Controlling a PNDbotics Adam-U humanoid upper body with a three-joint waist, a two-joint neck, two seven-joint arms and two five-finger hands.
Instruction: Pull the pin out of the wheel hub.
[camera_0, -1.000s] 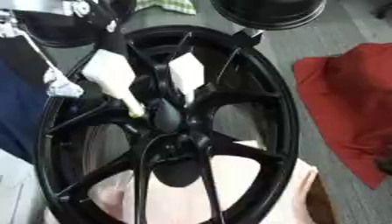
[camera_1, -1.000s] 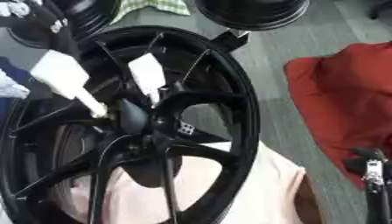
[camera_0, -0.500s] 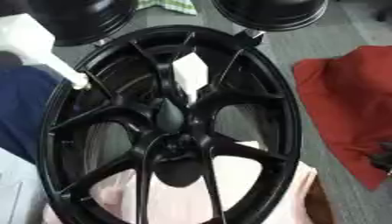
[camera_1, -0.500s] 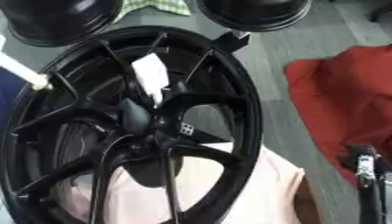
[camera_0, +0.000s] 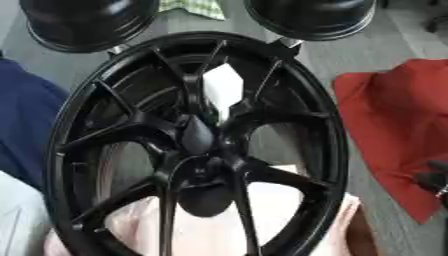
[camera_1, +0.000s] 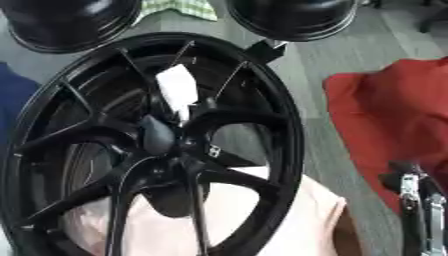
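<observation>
Lying nearest the camera, a pale pink cloth (camera_1: 289, 210) is showing beneath the lower spokes of the black wheel (camera_0: 197, 145), which is filling most of both views. At the lower right edge of the right eye view, the right hand (camera_1: 418, 200) is hanging low beside the rim; whether its fingers are curled or straight I cannot tell, and nothing is showing in its hold. The left hand is not appearing in either view. The hub (camera_0: 199, 135) is sitting up and to the left of that right hand, well apart from it, making the right arm the nearer one. A pin is showing at the hub. The pin's white head (camera_0: 223, 89) is sitting between the upper spokes. Farther off, a red cloth (camera_0: 398, 130) is lying to the right, blue fabric (camera_0: 26, 125) to the left, and two more black wheels (camera_0: 87, 20) are standing behind.
</observation>
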